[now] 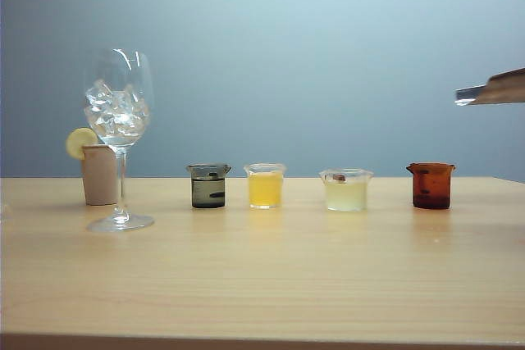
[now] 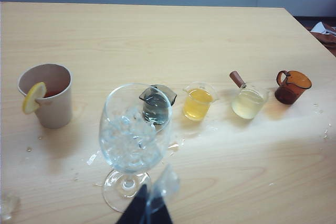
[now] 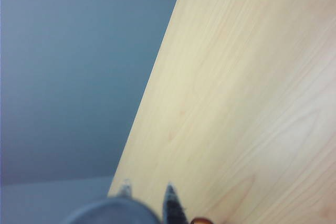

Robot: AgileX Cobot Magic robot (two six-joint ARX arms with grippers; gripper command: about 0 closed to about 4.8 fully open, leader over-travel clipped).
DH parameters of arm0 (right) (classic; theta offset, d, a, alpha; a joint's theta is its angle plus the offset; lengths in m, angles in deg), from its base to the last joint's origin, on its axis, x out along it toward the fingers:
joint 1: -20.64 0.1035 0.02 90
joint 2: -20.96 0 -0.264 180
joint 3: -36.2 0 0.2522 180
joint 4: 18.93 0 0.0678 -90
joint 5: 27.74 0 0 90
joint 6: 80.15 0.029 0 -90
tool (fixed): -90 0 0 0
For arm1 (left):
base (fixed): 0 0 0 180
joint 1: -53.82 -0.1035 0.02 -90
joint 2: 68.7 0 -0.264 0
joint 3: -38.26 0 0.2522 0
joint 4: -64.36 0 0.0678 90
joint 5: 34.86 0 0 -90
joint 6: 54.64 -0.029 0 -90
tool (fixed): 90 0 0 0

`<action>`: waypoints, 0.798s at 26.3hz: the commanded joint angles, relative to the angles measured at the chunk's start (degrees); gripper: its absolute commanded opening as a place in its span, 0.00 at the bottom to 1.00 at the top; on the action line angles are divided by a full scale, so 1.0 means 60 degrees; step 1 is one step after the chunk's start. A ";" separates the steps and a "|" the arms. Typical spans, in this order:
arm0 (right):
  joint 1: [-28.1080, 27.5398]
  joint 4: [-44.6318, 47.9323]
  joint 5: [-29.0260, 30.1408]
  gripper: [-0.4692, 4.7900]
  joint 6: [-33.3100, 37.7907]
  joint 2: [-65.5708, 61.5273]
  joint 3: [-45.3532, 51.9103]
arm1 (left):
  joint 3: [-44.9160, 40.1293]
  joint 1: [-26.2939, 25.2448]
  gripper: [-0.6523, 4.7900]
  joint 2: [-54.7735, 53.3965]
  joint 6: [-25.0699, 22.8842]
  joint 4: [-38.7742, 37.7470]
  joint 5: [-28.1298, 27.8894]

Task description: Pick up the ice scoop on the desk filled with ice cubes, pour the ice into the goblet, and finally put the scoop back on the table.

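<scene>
Left gripper (image 2: 146, 206) by goblet (image 2: 135, 129); right (image 3: 148, 190) aloft

Look to the left of the exterior frame: the goblet (image 1: 120, 133) stands on the desk (image 1: 262, 284) with the ice cubes (image 1: 117, 112) in its bowl, and a cup with a lemon slice (image 1: 98, 171) sits just behind it. Four small cups (image 1: 208, 185) run in a row toward the right. At the upper right edge you see the ice scoop (image 1: 492, 89), well above the desk.
</scene>
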 commanded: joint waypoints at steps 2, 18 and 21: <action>-0.0455 0.0288 -0.0025 0.08 -0.0251 0.0047 0.0073 | 0.0025 -0.0015 0.11 0.0011 0.0000 0.0127 -0.0018; -0.0554 0.2295 -0.0834 0.08 -0.0168 -0.1734 0.0379 | 0.0025 -0.0011 0.11 -0.0018 0.0000 0.0120 0.0018; -0.0550 0.2565 -0.0801 0.08 -0.0171 -0.2273 0.0375 | 0.0025 -0.0011 0.11 -0.0022 0.0000 0.0131 0.0015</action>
